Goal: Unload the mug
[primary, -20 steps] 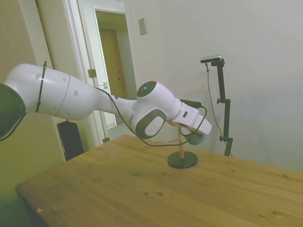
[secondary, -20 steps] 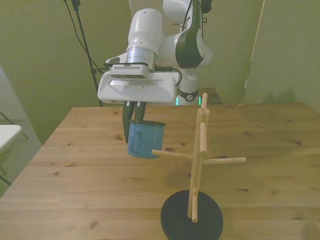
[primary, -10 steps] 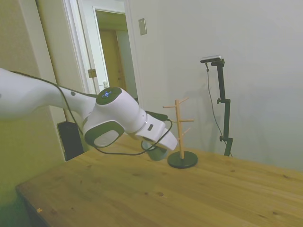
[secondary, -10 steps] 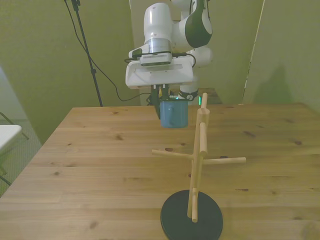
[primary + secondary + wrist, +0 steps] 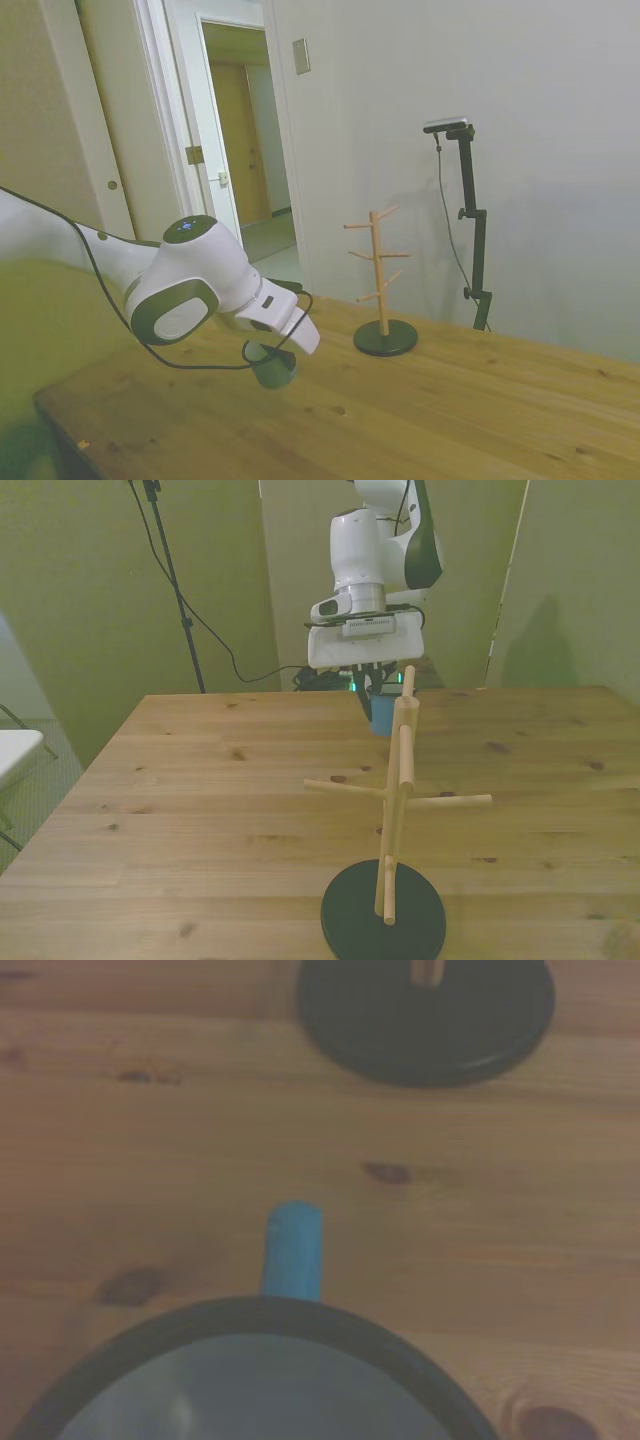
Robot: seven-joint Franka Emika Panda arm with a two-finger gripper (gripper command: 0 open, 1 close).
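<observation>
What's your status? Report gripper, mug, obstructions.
Gripper low over the table, closed on the mug. Mug upright under it, off the peg stand. Nothing in the way.

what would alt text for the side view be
A white robot arm's gripper holds a small teal mug low at the wooden table, well away from the bare wooden peg stand standing further along the tabletop.
</observation>
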